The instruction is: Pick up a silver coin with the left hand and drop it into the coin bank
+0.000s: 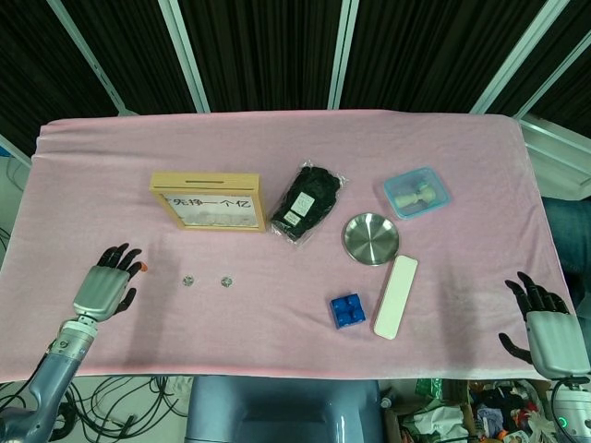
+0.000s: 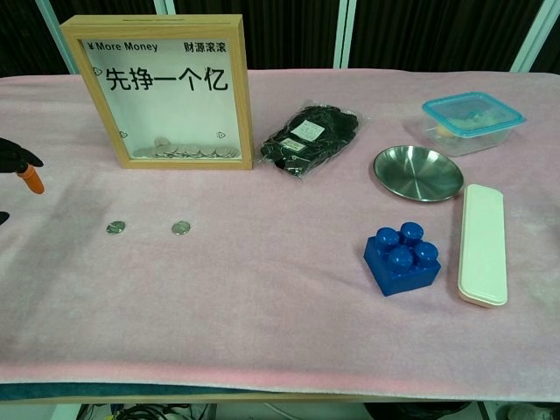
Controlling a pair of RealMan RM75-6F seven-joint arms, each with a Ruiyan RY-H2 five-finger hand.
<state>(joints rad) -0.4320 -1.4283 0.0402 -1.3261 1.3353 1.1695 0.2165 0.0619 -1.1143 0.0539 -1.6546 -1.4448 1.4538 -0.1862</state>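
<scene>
Two silver coins (image 2: 180,227) are seen lying on the pink cloth (image 2: 280,306) at the left of the frame, below the wooden coin bank (image 2: 162,92), in whose window a row of coins is already gathered. The left hand (image 1: 104,288) is held at the far left edge, fingers spread and empty, well apart from the coins. Nothing has been picked up yet, so grasp, carry and drop all remain; the right hand (image 1: 540,323) is kept idle at the lower right, fingers apart.

The wooden-framed coin bank (image 2: 159,92) stands upright at the back left of the pink cloth (image 2: 262,297); two silver coins (image 2: 180,227) lie apart in front of it; only dark fingertips (image 2: 22,166) of the left hand (image 2: 12,171), one orange-capped, show at the left edge, holding nothing.
</scene>
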